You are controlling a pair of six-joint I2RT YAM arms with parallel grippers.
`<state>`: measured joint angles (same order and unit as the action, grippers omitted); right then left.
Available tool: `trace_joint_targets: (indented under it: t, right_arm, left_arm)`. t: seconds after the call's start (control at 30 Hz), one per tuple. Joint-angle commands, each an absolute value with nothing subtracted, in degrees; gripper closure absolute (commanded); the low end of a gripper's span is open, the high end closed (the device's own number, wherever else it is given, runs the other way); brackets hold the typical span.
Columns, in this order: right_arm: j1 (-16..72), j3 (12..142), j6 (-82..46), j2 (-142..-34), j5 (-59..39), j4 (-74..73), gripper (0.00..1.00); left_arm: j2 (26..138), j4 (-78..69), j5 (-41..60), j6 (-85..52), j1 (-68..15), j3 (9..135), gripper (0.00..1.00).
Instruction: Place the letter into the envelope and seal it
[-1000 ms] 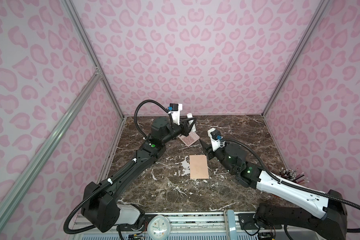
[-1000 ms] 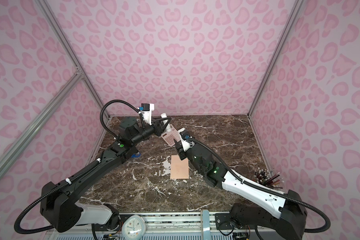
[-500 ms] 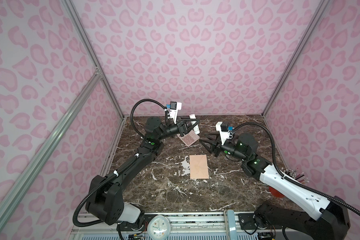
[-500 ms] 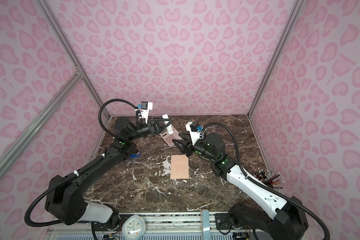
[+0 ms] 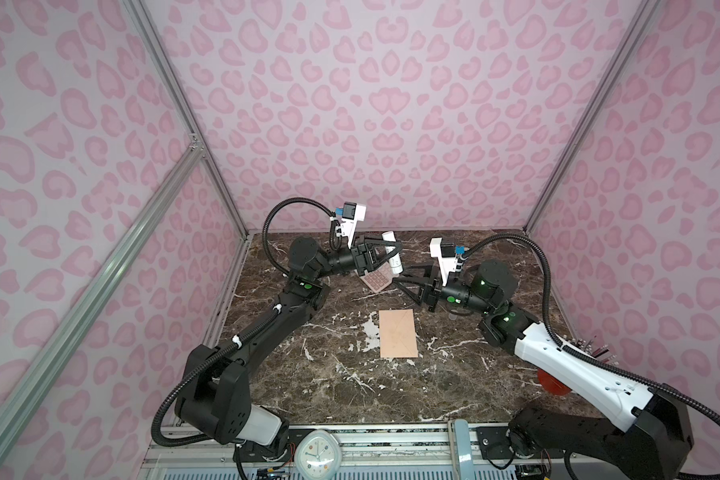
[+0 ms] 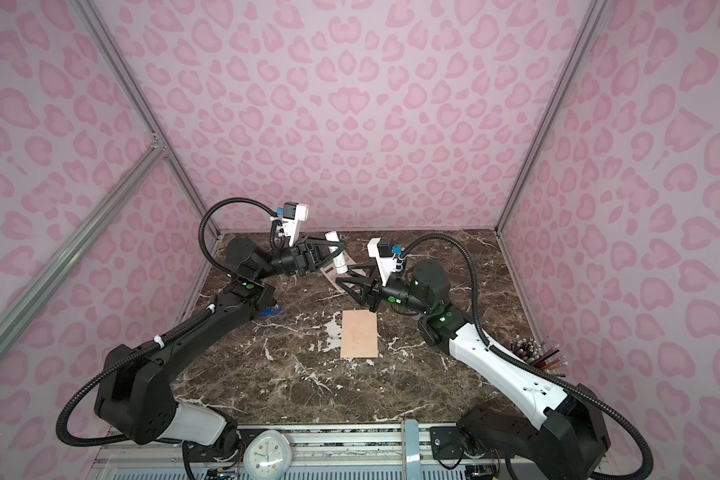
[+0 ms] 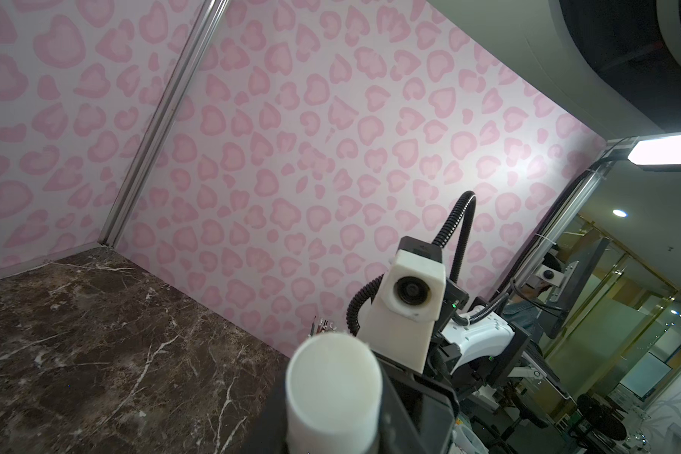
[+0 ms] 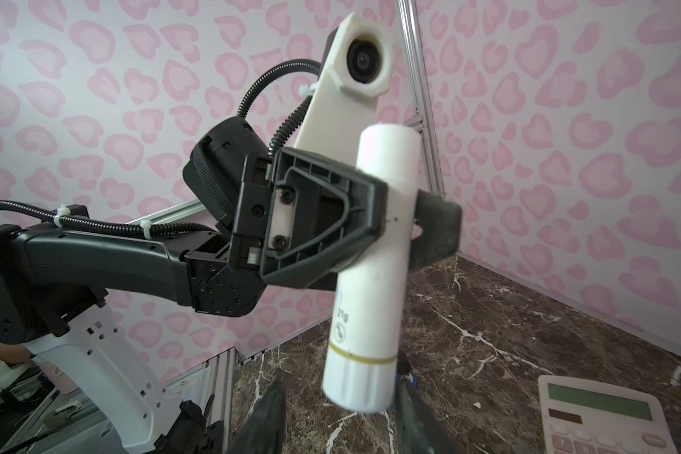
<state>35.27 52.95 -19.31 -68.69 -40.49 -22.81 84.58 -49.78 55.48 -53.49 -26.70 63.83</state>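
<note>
The peach envelope lies flat and closed in the middle of the marble table. The letter is out of view. My left gripper is shut on a white glue stick, held well above the table's back. The stick's flat end shows at the lower middle of the left wrist view. My right gripper faces it with open jaws. Its fingers stand on either side of the stick's ridged lower end with gaps on both sides.
A pink-keyed calculator lies on the table under the two grippers. A holder of pencils and a red object stand at the right edge. A clock sits on the front rail. Pink-patterned walls close off three sides.
My right arm has risen a little and swung round to face the left gripper, its jaws narrowing slightly around the stick's lower end. The left gripper keeps its grip.
</note>
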Motion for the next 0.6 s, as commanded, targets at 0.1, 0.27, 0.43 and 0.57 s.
trace_joint_targets:
  t: [0.1, 0.27, 0.43, 0.57]
  right_arm:
    - [35.19, 53.57, -20.96, -69.68, -41.59, -25.69, 0.56]
    - [34.74, 53.87, -21.53, -70.29, -42.24, -25.92, 0.60]
    - [34.19, 54.01, -21.62, -70.49, -42.65, -25.75, 0.64]
    - [33.77, 54.32, -21.62, -70.83, -43.01, -25.40, 0.69]
  left_arm:
    - [85.05, -53.17, 57.28, -53.91, -26.98, 64.15, 0.96]
    - [85.44, -53.14, 57.48, -53.75, -27.07, 64.49, 0.96]
    - [85.94, -53.09, 57.70, -53.66, -27.09, 64.90, 0.96]
    - [86.23, -52.75, 57.91, -53.49, -27.09, 65.29, 0.96]
